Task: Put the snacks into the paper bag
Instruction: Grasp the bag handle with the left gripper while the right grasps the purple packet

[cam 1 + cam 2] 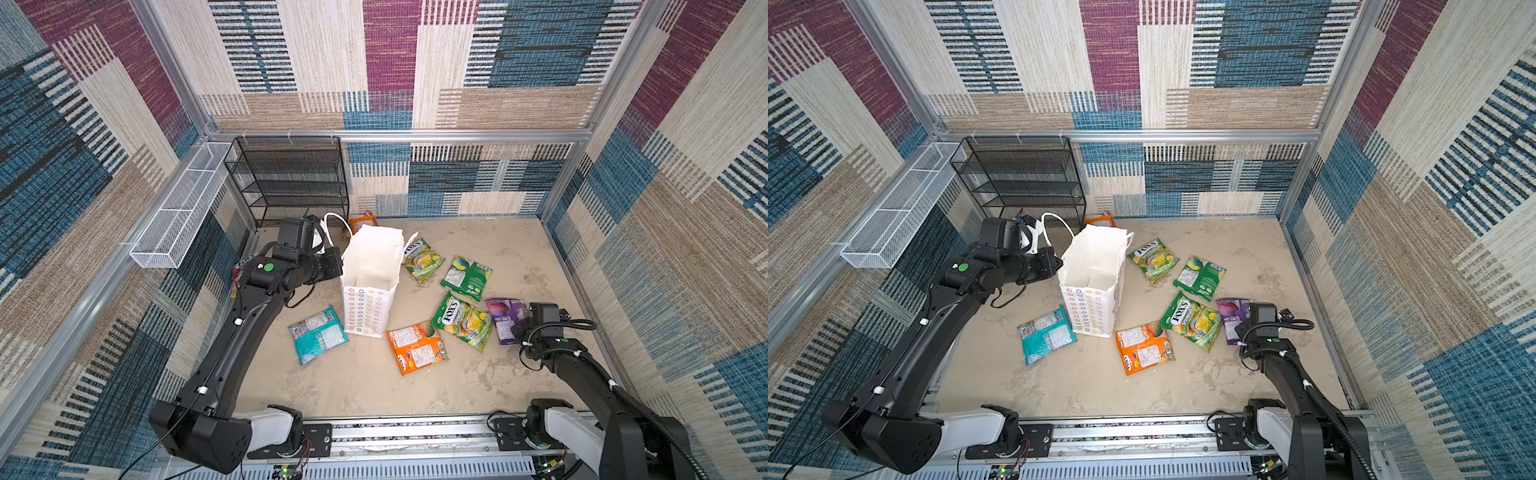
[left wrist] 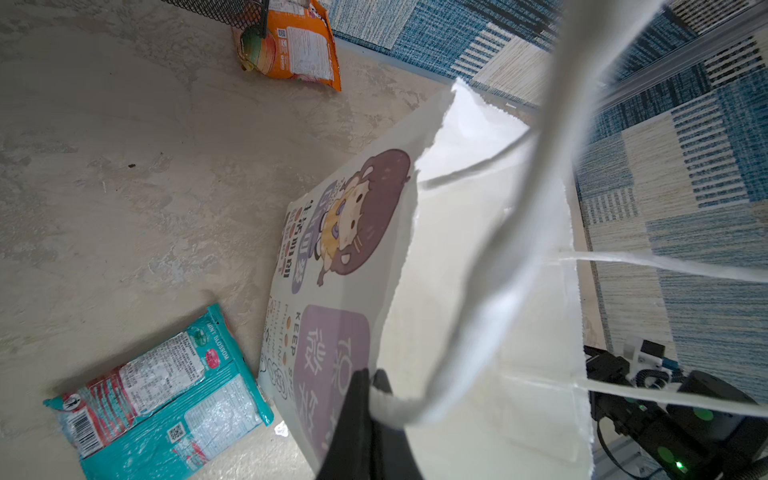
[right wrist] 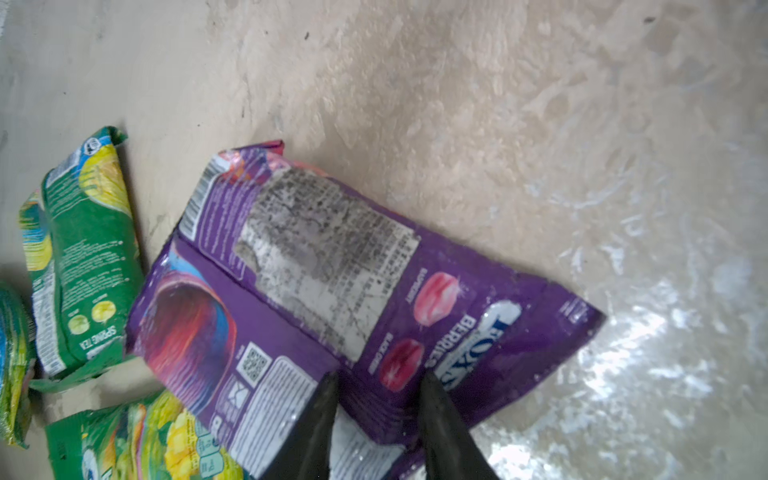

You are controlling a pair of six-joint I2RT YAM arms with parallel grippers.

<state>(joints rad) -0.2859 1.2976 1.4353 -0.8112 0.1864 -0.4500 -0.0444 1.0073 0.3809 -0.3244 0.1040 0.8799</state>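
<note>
The white paper bag (image 1: 365,311) (image 1: 1090,309) stands open in the middle of the floor, its cartoon side (image 2: 332,232) facing my left wrist camera. My left gripper (image 2: 370,386) (image 1: 340,266) is shut on the bag's left rim and cord handle. Snacks lie around the bag: teal (image 1: 318,334), orange (image 1: 417,347), three green ones (image 1: 463,320) (image 1: 465,277) (image 1: 422,259), and another orange one (image 2: 291,45) behind it. My right gripper (image 3: 378,382) (image 1: 1239,328) is down on the purple snack (image 3: 332,257) (image 1: 503,318), with the fingers still apart and closing on it.
A black mesh rack (image 1: 286,178) stands at the back left by the wall. A white wire basket (image 1: 178,212) hangs on the left wall. The arms' rail (image 1: 415,432) runs along the front edge. Patterned walls close in all sides.
</note>
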